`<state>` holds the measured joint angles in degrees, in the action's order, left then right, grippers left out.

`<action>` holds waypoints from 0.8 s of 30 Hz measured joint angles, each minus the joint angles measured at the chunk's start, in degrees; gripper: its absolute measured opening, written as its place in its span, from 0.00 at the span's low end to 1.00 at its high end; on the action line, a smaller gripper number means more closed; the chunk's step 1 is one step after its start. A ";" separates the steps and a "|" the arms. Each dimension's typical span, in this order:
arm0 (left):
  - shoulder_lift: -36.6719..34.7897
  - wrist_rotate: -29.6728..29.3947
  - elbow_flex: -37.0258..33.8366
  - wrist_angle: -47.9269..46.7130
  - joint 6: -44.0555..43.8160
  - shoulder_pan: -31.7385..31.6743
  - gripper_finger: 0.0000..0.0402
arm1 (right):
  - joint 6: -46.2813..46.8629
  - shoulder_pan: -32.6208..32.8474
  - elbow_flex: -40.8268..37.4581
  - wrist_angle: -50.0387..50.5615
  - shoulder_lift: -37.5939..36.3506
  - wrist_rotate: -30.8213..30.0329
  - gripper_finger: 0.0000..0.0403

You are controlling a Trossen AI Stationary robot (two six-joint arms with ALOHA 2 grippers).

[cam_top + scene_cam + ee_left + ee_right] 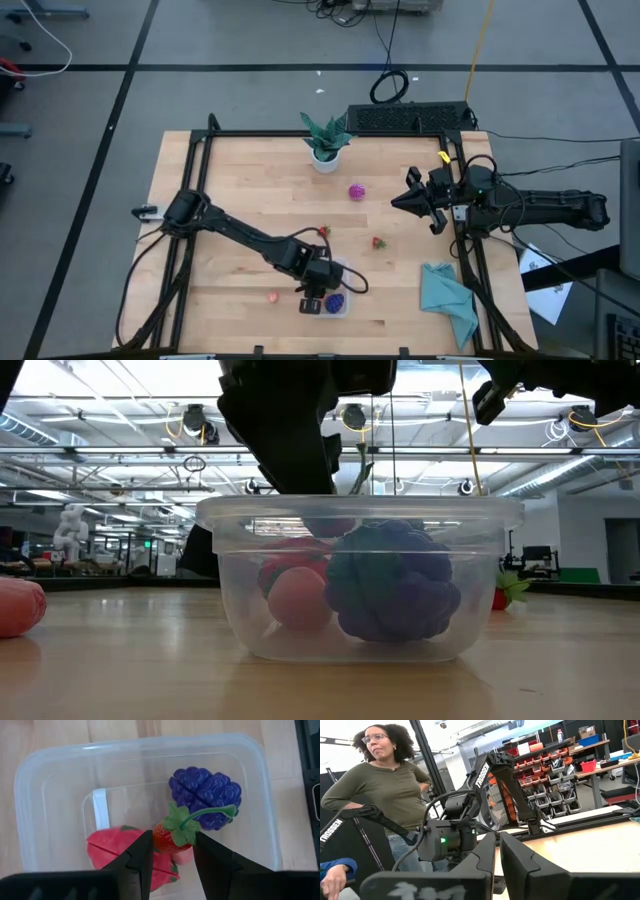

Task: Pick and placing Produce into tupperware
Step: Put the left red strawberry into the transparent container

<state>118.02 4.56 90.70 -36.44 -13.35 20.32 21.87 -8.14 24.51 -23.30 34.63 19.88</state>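
The left gripper (172, 862) is clamped on a small red strawberry (170, 839) with a green leafy top, held over the clear tupperware (45, 795). Below its fingers, inside the container, lie a dark purple bunch of grapes (207, 795) and a red piece (107, 850). Well apart, at the table's right side, the right gripper (400, 200) waits with fingers closed, holding nothing

the clear tupperware (45, 775) sits open near the worktop's front edge, holding a dark purple bunch (205, 795) and a red piece (107, 847). a small red strawberry (172, 837) with a green cap hangs over it. outside lie a magenta fruit (356, 191), two strawberries (378, 241) and a pinkish piece (273, 297).
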 joint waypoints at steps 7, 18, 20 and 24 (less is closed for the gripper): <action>-0.09 0.04 0.00 0.20 -0.25 0.03 0.30 | -0.02 -0.01 0.00 0.00 0.00 0.01 0.04; 0.34 -0.01 0.00 0.67 -1.36 1.61 0.30 | -0.04 -0.02 0.00 -0.01 0.00 0.00 0.04; 0.44 -0.03 -0.02 0.63 -1.81 1.85 0.30 | -0.03 -0.02 0.00 -0.03 0.00 0.00 0.04; 0.39 -0.31 -0.02 0.72 -1.84 2.07 0.30 | -0.03 0.00 0.00 -0.02 0.00 0.00 0.04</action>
<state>118.41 4.25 90.67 -35.72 -15.20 22.39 21.84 -8.14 24.51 -23.32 34.63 19.88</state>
